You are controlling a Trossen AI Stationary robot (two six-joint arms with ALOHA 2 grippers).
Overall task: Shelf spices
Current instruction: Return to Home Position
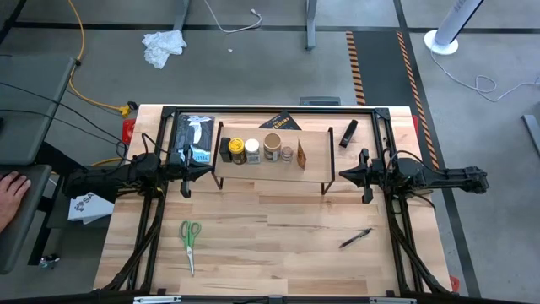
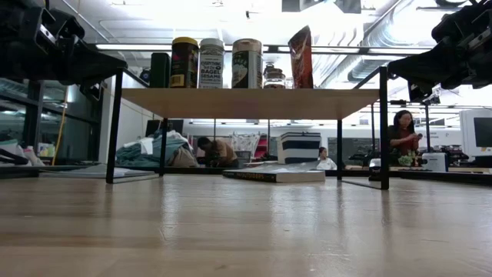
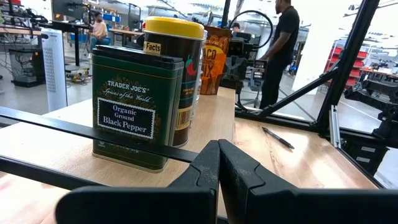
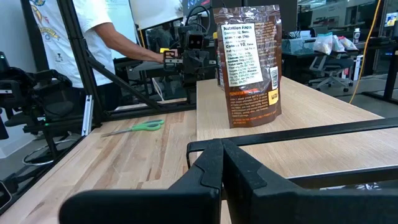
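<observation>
The shelf (image 1: 270,173) is a low rack on thin black legs, standing at the table's far middle. The spices stand in a row on its flat top (image 2: 246,102): a black pepper tin (image 3: 134,112), a yellow-lidded jar (image 1: 237,150), a white-lidded jar (image 1: 252,152), a wide tan round tin (image 1: 272,147), a tiny brown jar (image 1: 287,154) and an orange-brown packet (image 4: 249,62). My left gripper (image 1: 205,172) is shut and level just off the shelf's left end. My right gripper (image 1: 342,175) is shut and level off its right end. Neither holds anything.
Green-handled scissors (image 1: 190,241) lie near left on the table and a black marker (image 1: 356,239) near right. A dark book (image 1: 281,122) lies behind the shelf, a black packet (image 1: 194,138) off its left end and a small black object (image 1: 348,133) off its right end. A person's hand (image 1: 10,190) shows beyond the table's left side.
</observation>
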